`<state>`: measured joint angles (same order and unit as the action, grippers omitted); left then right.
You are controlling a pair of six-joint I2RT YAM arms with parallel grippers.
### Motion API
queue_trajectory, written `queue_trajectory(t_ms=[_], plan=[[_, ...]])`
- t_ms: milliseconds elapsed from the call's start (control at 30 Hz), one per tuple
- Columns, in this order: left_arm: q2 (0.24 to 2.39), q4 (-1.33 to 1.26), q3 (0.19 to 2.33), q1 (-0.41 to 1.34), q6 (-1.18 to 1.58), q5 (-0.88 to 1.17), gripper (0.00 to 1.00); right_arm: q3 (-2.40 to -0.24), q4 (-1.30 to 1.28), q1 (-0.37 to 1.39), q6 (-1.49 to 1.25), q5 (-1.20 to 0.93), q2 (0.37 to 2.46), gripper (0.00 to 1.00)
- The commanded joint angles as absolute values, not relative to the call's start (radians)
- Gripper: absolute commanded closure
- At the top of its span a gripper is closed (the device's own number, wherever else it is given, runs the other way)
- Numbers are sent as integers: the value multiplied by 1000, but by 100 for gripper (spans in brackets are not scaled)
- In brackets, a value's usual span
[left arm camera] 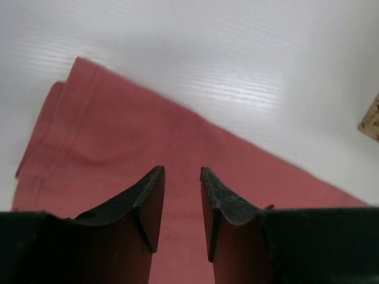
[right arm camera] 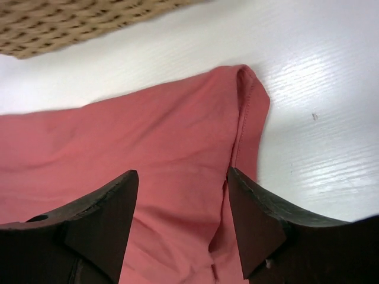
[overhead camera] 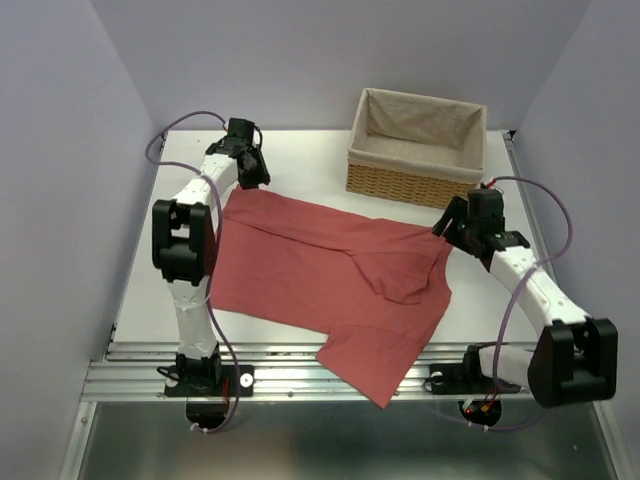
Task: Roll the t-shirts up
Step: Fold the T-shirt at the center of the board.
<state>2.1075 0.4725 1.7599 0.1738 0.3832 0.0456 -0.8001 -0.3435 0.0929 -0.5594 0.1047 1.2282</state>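
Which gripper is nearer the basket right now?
Right. The right gripper hovers beside the basket, at its near right corner, over the shirt; the left gripper is at the shirt's far left corner, well left of the basket.

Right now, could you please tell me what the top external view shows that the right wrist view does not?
Only the top external view shows the left pincer, the cloth lining of the wicker basket, and the whole t-shirt, one end past the near edge of the table. Only the right wrist view shows stitching along the shirt's folded corner and a dark speck. Both show the t-shirt, the basket's woven wall, the table and the open right pincer.
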Motion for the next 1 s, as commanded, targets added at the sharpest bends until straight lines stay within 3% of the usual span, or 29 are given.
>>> queue_trajectory(t_ms=[0,300,633,833,933,967], plan=[[1824,462,1613,175,374,11,58,-769,-440,164,-500,9,1103,33],[1729,353,1252,176,434,35,60,-775,-509,650,-601,156,1156,34],[1773,322,1223,178,449,35,60,-810,-508,770,-600,291,1356,44],[1779,321,1227,179,446,51,60,-801,-474,770,-632,324,1430,62],[1779,325,1232,179,439,45,60,-813,-474,770,-634,325,1431,82],[1779,325,1232,179,437,43,60,-819,-479,770,-630,322,1422,95]])
